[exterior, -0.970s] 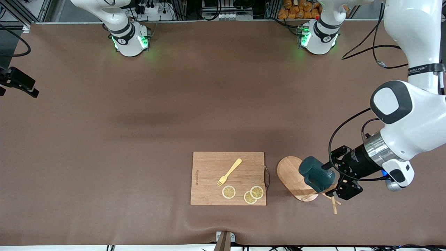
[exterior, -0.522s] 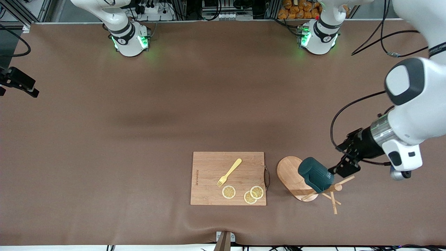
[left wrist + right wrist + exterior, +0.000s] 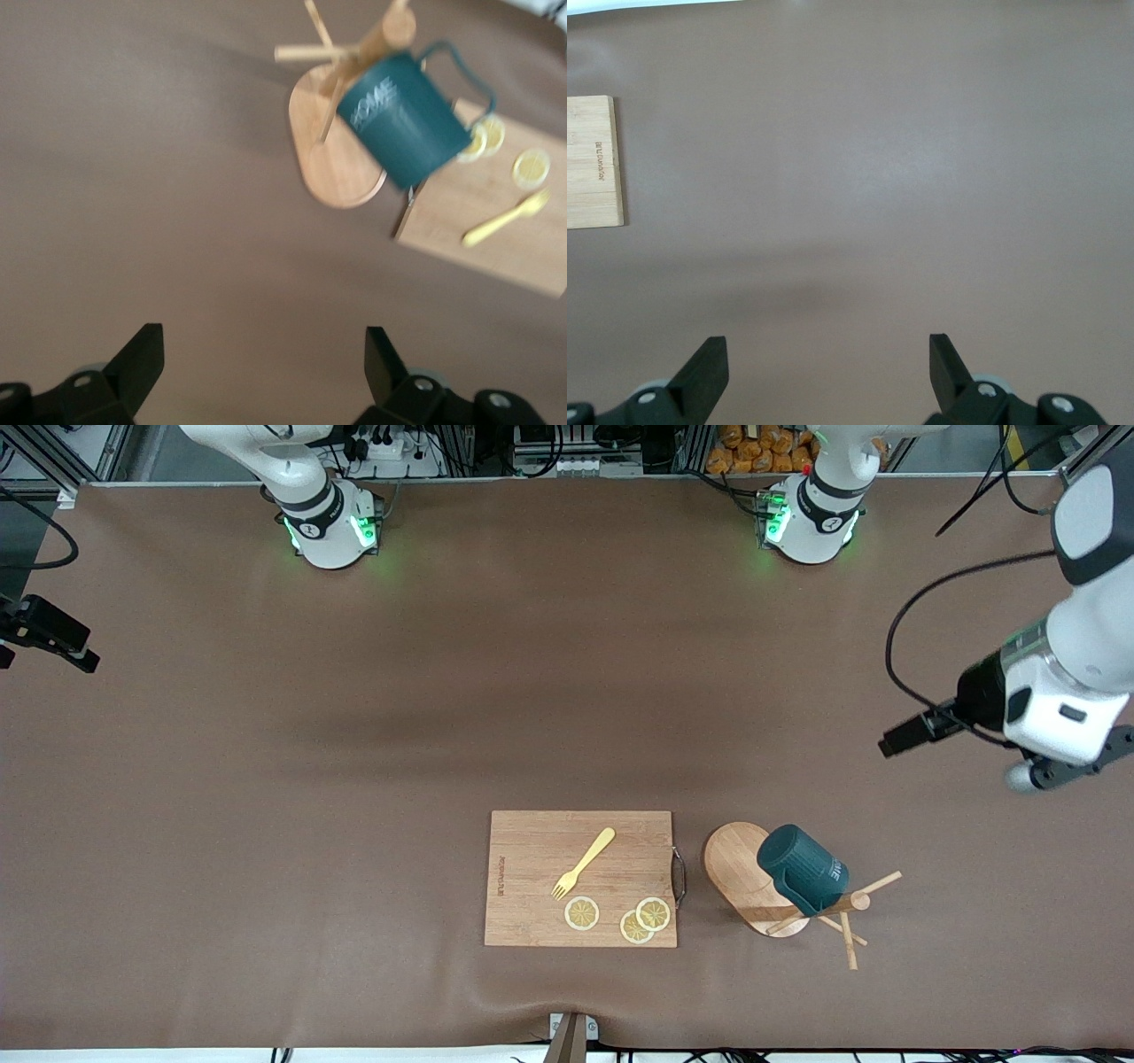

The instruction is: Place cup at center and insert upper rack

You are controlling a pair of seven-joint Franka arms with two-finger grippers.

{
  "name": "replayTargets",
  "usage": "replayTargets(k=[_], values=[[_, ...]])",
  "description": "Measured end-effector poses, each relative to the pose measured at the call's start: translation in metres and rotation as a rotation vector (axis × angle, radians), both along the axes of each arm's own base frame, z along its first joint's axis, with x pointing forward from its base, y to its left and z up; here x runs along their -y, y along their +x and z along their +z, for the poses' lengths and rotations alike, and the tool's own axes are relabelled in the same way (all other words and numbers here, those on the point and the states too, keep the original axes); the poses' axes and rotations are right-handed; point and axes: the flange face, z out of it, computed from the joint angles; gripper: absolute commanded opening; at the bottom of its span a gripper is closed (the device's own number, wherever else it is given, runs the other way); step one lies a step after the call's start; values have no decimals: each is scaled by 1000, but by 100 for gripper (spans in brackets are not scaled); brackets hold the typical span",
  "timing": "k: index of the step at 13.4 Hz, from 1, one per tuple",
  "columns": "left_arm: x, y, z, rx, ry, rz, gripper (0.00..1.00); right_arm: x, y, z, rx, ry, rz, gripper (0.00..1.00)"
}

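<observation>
The dark teal cup (image 3: 802, 868) hangs tilted on the light wooden mug tree (image 3: 735, 859), against its post, with thin pegs sticking out near the top. The tree stands beside the cutting board, toward the left arm's end of the table. The left wrist view also shows the cup (image 3: 403, 115) and the tree's oval base (image 3: 332, 173). My left gripper (image 3: 893, 744) is open and empty, up in the air over bare table, well apart from the cup; its fingers (image 3: 142, 363) hold nothing. My right gripper (image 3: 828, 359) is open and empty over bare table and waits.
A rectangular wooden cutting board (image 3: 532, 841) lies near the front camera with a yellow fork (image 3: 585, 862) and three lemon slices (image 3: 582, 912) on it. Its edge shows in the right wrist view (image 3: 592, 164). The bases of two other arms stand along the table edge farthest from that camera.
My left gripper has let go of the cup and drawn back up and away toward the left arm's end. The cup stays hanging on the mug tree.
</observation>
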Motion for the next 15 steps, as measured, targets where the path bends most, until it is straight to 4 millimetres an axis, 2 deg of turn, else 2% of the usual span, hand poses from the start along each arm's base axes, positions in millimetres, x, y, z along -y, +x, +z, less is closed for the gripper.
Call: replayTargets(k=[2, 4, 6, 9, 11, 13, 15], values=[[-8, -36, 16, 7, 16, -132, 100, 0, 0, 0, 0, 0, 0, 100], [-19, -62, 28, -17, 14, -261, 100, 0, 0, 0, 0, 0, 0, 100], [-23, -68, 34, -19, 11, -347, 100, 0, 0, 0, 0, 0, 0, 100], [-21, -71, 46, -19, 50, -386, 100, 0, 0, 0, 0, 0, 0, 100], [-9, -75, 55, -14, 136, -424, 100, 0, 0, 0, 0, 0, -1, 100], [7, -77, 60, -3, 151, -447, 100, 1, 0, 0, 0, 0, -2, 100], [8, -75, 61, 0, 128, -411, 100, 1, 0, 0, -1, 0, -2, 100]])
